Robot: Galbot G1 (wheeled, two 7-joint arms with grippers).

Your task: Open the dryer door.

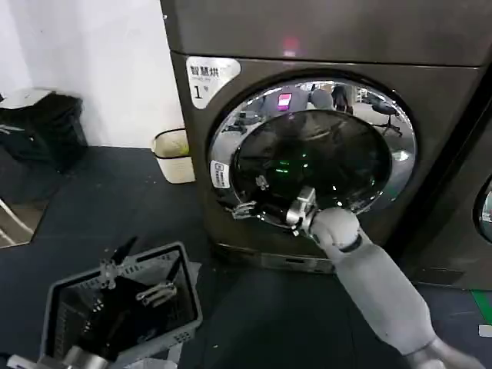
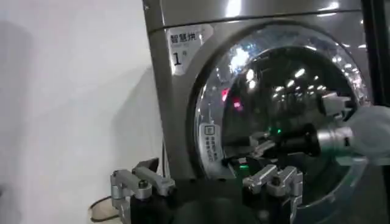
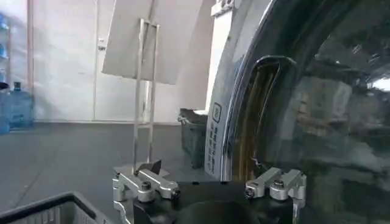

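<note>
The dryer (image 1: 330,38) is a dark grey-brown machine with a white label marked "1" (image 1: 207,77) and a pink light (image 1: 290,44). Its round dryer door (image 1: 311,154) has a wide chrome ring around dark glass and looks shut against the front. My right gripper (image 1: 250,207) is open at the door's lower left rim, just under the small white sticker (image 1: 221,174). In the right wrist view the rim (image 3: 234,122) stands between and beyond the spread fingers of that gripper (image 3: 208,185). My left gripper (image 1: 134,280) hangs open over a basket, facing the dryer (image 2: 183,109), with nothing in it (image 2: 207,182).
A grey mesh basket (image 1: 69,307) sits on the dark floor at the near left. A cream waste bin (image 1: 175,154) stands against the white wall beside the dryer, and a black bin (image 1: 42,127) farther left. A neighbouring dark machine (image 1: 469,192) adjoins on the right.
</note>
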